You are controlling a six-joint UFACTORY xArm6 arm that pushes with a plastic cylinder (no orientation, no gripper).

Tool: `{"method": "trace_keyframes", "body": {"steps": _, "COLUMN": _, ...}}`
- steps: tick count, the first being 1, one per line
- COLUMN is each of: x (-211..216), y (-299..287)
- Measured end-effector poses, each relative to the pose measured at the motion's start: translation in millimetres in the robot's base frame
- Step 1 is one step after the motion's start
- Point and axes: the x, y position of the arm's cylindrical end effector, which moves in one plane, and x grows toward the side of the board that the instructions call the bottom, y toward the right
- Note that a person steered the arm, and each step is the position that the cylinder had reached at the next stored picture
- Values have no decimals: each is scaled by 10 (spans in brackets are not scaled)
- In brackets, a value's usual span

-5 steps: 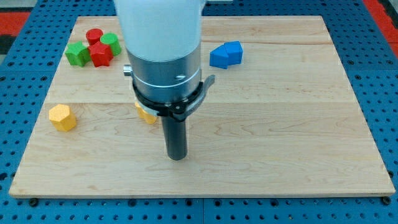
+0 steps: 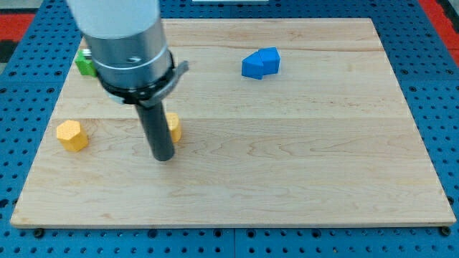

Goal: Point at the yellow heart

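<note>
My tip point(image 2: 163, 157) rests on the wooden board point(image 2: 301, 143), just below and to the left of a yellow block point(image 2: 173, 127). That block is mostly hidden behind the rod, so its shape cannot be made out; tip and block look touching or nearly so. A second yellow block point(image 2: 72, 135), roughly hexagonal, lies at the view's left, well apart from the tip. The arm's body covers the upper left of the board.
A blue block point(image 2: 260, 63) lies at the view's upper middle. A green block point(image 2: 86, 63) peeks out at the upper left beside the arm; other blocks there are hidden. The board's edges border a blue pegboard surface.
The arm and my tip have moved to the view's left and slightly up, from the board's middle to beside the partly hidden yellow block. The red blocks and one green block are now covered by the arm.
</note>
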Motion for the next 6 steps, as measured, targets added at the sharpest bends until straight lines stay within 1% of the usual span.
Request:
{"method": "trace_keyframes", "body": {"steps": 1, "x": -23, "y": 67}}
{"method": "trace_keyframes", "body": {"steps": 3, "x": -36, "y": -442}}
{"method": "trace_keyframes", "body": {"steps": 4, "x": -201, "y": -491}}
{"method": "trace_keyframes", "body": {"steps": 6, "x": -223, "y": 47}}
